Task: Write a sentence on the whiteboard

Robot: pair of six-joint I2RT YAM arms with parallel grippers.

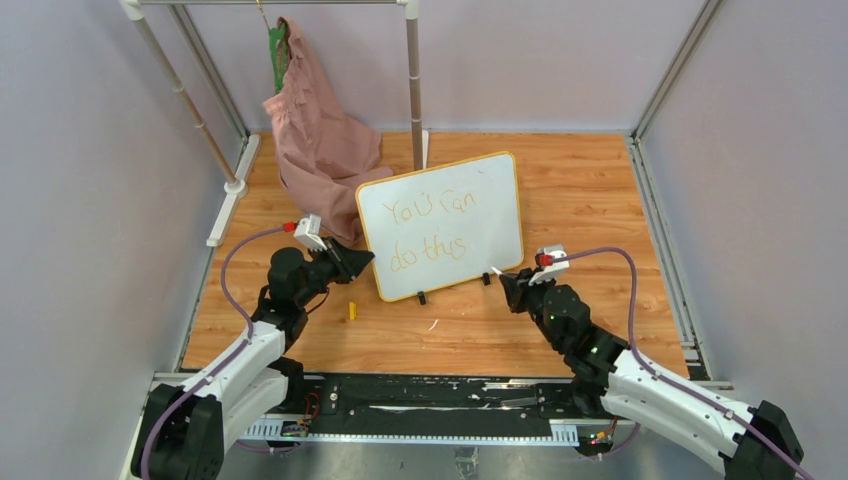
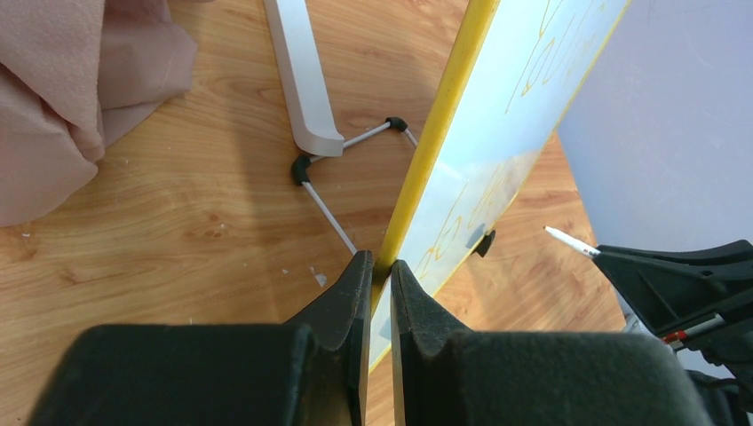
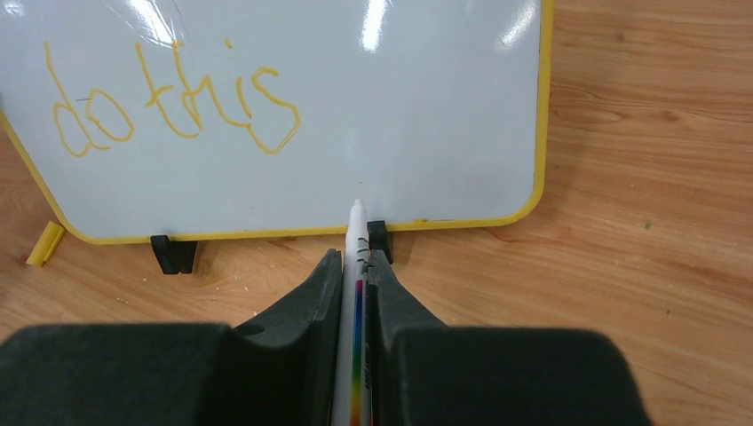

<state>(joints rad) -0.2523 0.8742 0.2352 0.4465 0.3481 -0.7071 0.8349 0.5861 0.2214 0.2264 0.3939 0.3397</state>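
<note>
whiteboard [image 1: 492, 212]: glossy white, thin yellow-orange frame, black feet [image 3: 173, 254]. sentence [image 3: 173, 111]: orange-yellow strokes. pen [image 3: 357, 293]: white, rainbow stripe down barrel, black print. fingers [image 3: 297, 311]: matte black. counter [image 1: 600, 200]: light brown wood grain. cloth [image 1: 315, 140]: dusty pink, on green hanger [image 1: 276, 55]. small cap [image 1: 351, 311]: yellow. walls pale lilac-grey.

We note a pink garment [image 1: 318, 135] hanging from a green hanger [image 1: 277, 55] on a metal rack [image 1: 413, 70] at the back left of the wooden tabletop [image 1: 590, 190]. A small yellow cap [image 1: 351, 311] lies on the wood nearer the front.
</note>
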